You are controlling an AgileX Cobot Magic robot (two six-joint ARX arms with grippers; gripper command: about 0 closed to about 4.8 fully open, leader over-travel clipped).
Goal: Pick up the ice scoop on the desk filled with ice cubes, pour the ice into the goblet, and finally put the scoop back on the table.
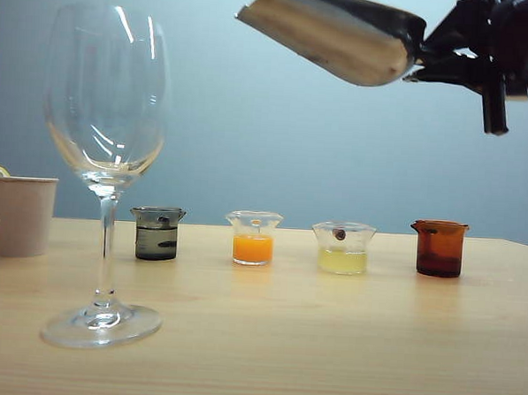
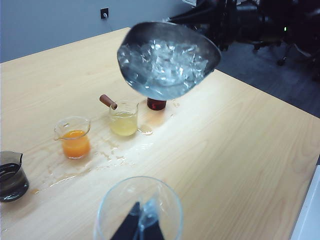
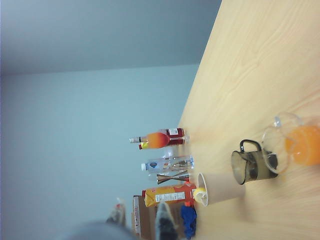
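right gripper (image 1: 430,63) is clamped narrow on the handle of the shiny polished-metal ice scoop (image 1: 339,33), held high at upper right, long axis running left-right, mouth tilted slightly down toward the left. clear glassy ice cubes (image 2: 162,62) are heaped inside. the tall clear stemmed goblet (image 1: 105,154) stands lower and well to the left on the light-wood table (image 1: 327,342); scoop must travel left. left gripper (image 2: 139,227) sits at the goblet; it's fully shut, on nothing.

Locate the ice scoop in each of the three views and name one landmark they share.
Exterior view: the ice scoop hangs high at the upper right, tilted, held by the right gripper.
Left wrist view: upper centre, above the table, mouth showing the ice cubes.
Right wrist view: not clearly visible.
Shared landmark: the orange beaker.
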